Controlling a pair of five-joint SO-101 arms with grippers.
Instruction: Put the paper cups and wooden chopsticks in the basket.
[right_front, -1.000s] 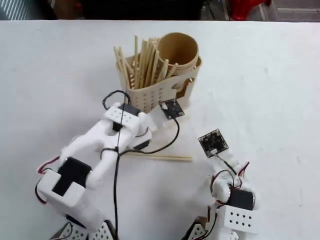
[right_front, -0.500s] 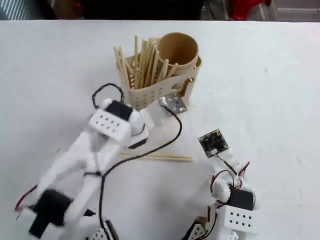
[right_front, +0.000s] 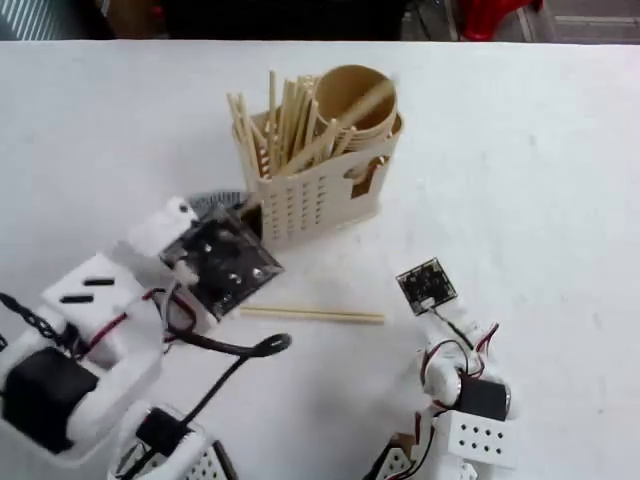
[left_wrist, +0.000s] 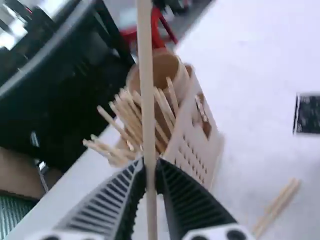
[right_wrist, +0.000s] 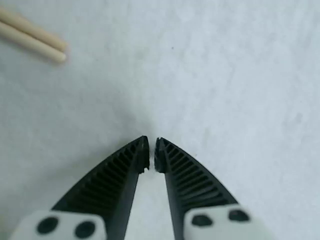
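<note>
- The paper cups (right_front: 355, 95) sit stacked at one end of the basket (right_front: 330, 195), with a bundle of chopsticks (right_front: 275, 125) standing in the basket beside them.
- My left pincer (left_wrist: 150, 167) is clamped on one chopstick (left_wrist: 146, 90) that slants over the basket's rim, across the cups.
- A loose pair of chopsticks (right_front: 312, 315) lies flat on the desk (right_front: 520, 150), near the basket.
- My right pincer (right_wrist: 150, 150) is together and holds nothing. It is low over the desk by that pair's end, farther from the basket.

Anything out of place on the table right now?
Yes: a pair of wooden chopsticks lies flat on the white table, outside the cream slotted plastic basket. The left claw grips one more wooden chopstick. Nothing looks spilled.
</note>
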